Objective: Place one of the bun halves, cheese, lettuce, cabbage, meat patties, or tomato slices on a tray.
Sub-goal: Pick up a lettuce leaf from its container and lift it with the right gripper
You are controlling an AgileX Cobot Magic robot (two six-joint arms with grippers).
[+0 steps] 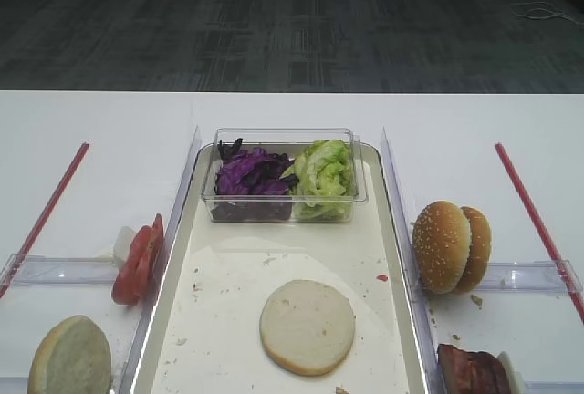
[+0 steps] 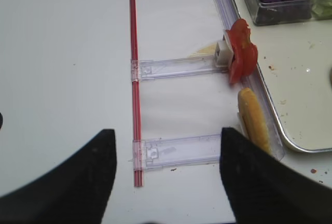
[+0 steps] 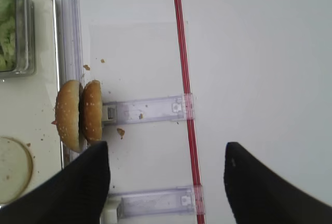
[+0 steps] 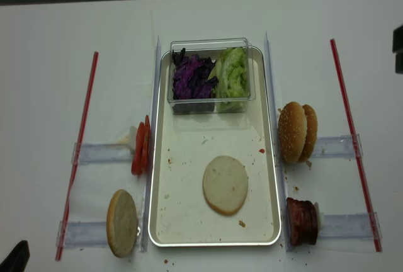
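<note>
A bun half (image 1: 307, 326) lies cut face up on the tray (image 1: 182, 230). Two sesame bun halves (image 3: 79, 115) stand on edge just right of the tray, and another bun half (image 2: 253, 120) stands left of it. Tomato slices (image 2: 243, 57) stand on edge by the tray's left rim. Meat patties (image 4: 302, 221) sit at the front right. Purple cabbage (image 1: 251, 173) and green lettuce (image 1: 323, 171) fill a clear tub. No cheese shows. My right gripper (image 3: 167, 149) hangs open over bare table right of the sesame buns. My left gripper (image 2: 168, 133) hangs open over a clear holder, empty.
The clear tub (image 4: 211, 99) stands at the tray's far end. Red strips (image 4: 80, 146) (image 4: 352, 140) run along both sides of the table. Clear plastic holders (image 3: 150, 109) (image 2: 176, 68) lie across the table beside the tray. Crumbs speckle the tray floor.
</note>
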